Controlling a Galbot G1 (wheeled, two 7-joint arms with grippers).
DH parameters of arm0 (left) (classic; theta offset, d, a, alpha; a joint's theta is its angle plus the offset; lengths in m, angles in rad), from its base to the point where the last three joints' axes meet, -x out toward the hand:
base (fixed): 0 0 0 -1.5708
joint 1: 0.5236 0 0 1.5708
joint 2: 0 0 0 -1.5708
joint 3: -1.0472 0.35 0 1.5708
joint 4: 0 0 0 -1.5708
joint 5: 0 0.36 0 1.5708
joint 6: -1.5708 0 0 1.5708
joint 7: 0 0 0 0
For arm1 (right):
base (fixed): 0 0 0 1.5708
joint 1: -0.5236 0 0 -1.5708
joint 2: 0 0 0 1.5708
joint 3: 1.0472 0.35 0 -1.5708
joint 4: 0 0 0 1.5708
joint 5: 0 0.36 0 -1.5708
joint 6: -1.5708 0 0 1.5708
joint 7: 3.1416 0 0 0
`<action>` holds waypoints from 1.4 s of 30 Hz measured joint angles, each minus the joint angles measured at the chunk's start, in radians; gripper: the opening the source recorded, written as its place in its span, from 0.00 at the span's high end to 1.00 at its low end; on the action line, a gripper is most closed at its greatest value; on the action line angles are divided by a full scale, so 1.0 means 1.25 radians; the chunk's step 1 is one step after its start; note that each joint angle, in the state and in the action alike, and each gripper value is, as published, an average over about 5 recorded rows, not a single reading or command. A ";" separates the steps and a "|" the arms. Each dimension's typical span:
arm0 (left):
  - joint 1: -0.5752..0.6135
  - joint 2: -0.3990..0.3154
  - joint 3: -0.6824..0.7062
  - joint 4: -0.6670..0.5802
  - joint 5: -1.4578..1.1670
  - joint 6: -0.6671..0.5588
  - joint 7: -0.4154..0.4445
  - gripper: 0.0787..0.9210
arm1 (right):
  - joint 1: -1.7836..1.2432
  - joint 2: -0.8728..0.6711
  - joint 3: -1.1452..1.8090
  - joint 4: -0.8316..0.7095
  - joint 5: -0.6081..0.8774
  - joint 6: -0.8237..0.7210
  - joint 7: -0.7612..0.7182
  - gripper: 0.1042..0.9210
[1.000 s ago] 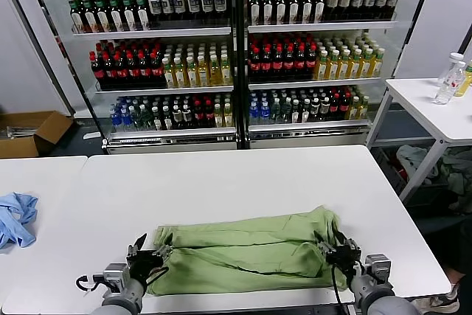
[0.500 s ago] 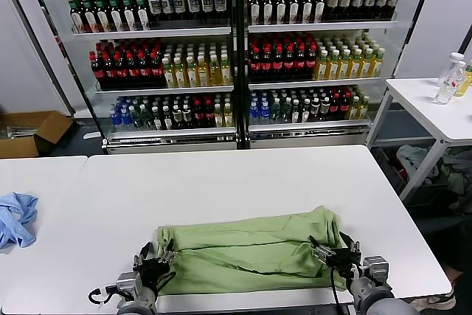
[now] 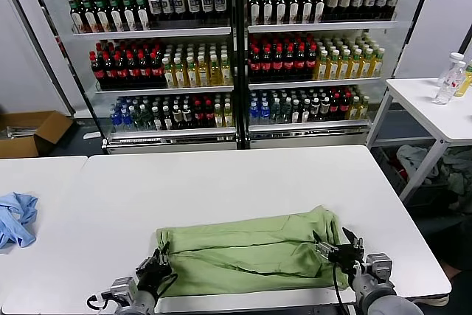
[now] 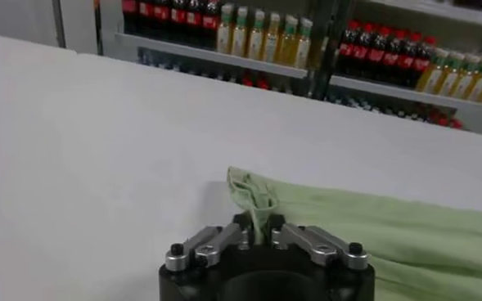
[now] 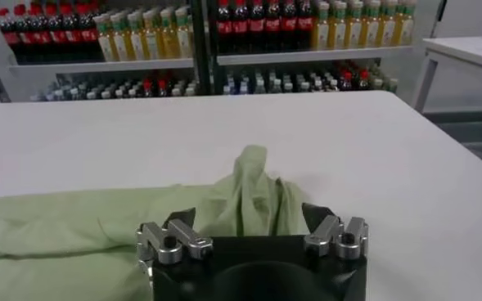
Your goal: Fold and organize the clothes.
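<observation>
Grippers sit nearest to us, low at the front edge of the white table; our left gripper is clenched on the left end of the light green shirt, and in its wrist view the fingers are drawn together with a ridge of cloth pinched between them; our right gripper stands released at the shirt's right end, its jaws spread wide on either side of a bunched fold of fabric without clamping it; the shirt itself lies as a long folded band across the front of the table, between our two grippers; off to our left a crumpled blue garment rests on a neighbouring table; beyond stand glass-fronted coolers packed with rows of bottles.
</observation>
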 measured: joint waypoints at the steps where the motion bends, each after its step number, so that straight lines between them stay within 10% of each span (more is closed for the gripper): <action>1: -0.002 0.004 -0.007 -0.003 -0.006 -0.001 0.005 0.96 | 0.002 -0.001 -0.002 -0.001 0.001 0.002 0.000 0.12; 23: -0.055 0.177 -0.393 -0.031 -0.297 0.066 0.064 0.98 | 0.028 -0.023 -0.021 -0.004 0.015 0.024 -0.013 0.12; 42: -0.097 0.051 -0.087 -0.118 -0.437 0.103 0.046 0.98 | -0.007 -0.023 0.027 0.031 0.017 0.024 -0.016 0.12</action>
